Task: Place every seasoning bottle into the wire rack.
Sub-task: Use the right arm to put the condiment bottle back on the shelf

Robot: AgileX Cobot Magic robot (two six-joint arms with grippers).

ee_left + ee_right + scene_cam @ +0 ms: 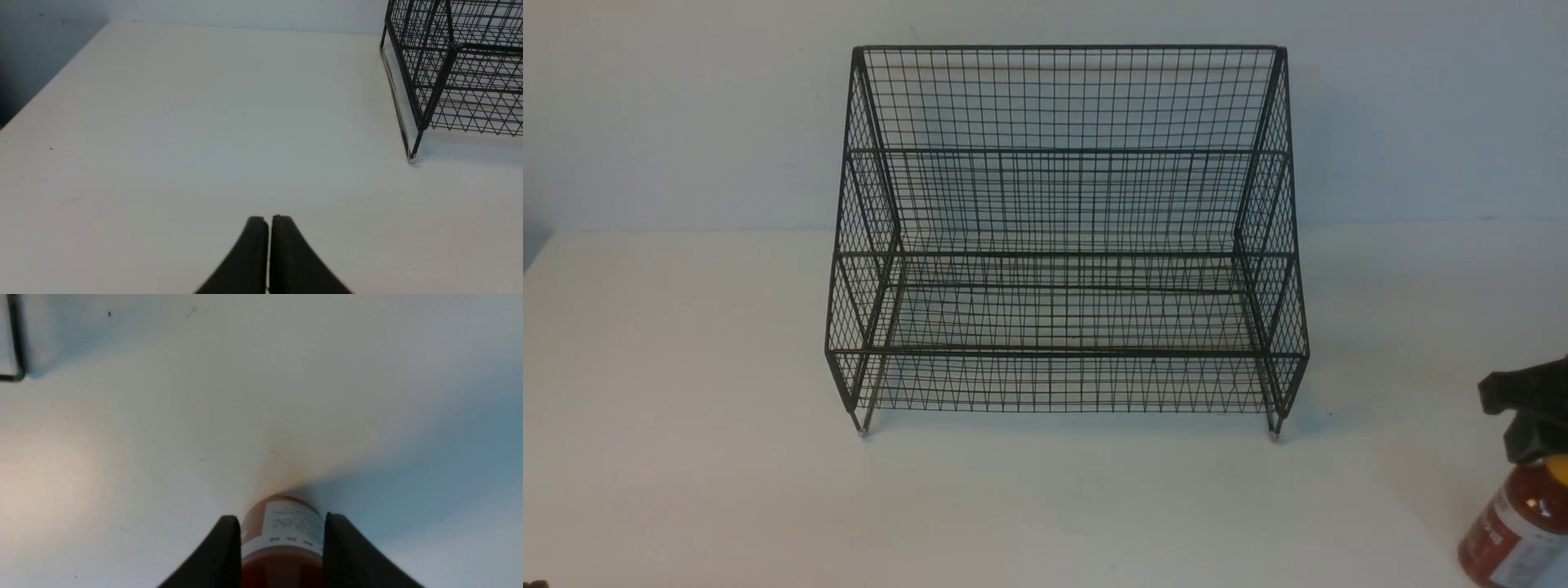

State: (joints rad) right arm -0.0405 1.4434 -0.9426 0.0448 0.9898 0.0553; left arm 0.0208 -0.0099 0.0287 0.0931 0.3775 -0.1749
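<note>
The seasoning bottle [1511, 535], red sauce with a white label and a bit of yellow cap, stands at the table's near right edge, partly cut off by the frame. My right gripper [1531, 425] comes down over its top. In the right wrist view the two black fingers [229, 547] press against both sides of the bottle [286, 526]. The black wire rack [1062, 245] stands mid-table, both tiers bare. My left gripper [269, 220] hovers shut and empty over the table, well left of the rack's front foot [412, 157].
The white table [686, 408] runs to a pale wall behind the rack. Its left edge [49, 85] drops to a dark gap. A corner of the rack's wire [14, 347] shows far from the bottle in the right wrist view.
</note>
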